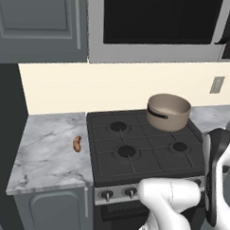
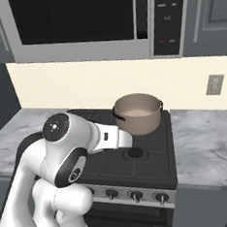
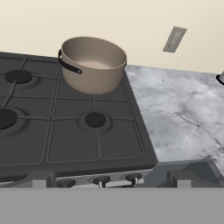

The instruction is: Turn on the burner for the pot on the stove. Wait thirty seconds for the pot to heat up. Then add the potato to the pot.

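The tan-brown pot (image 1: 168, 112) (image 2: 137, 113) (image 3: 92, 64) stands upright on the back right burner of the black stove (image 1: 133, 162) (image 2: 117, 166) (image 3: 65, 131), its dark handle pointing left. No flame shows under it. The orange-brown potato (image 1: 77, 143) lies on the marble counter just left of the stove. Small dark knobs (image 1: 106, 194) (image 2: 136, 196) (image 3: 101, 180) line the silver front panel. My gripper (image 3: 111, 180) hovers in front of the stove's right front corner, open, its fingertips (image 3: 43, 178) wide apart with nothing between them.
A microwave (image 1: 158, 24) (image 2: 92, 20) hangs over the stove. Marble counters (image 1: 44, 154) (image 2: 205, 141) (image 3: 179, 113) flank it on both sides. A wall outlet (image 1: 216, 84) (image 2: 214, 84) (image 3: 174, 39) sits right of the pot. My own arm (image 2: 65, 153) covers the stove's left half in the right base view.
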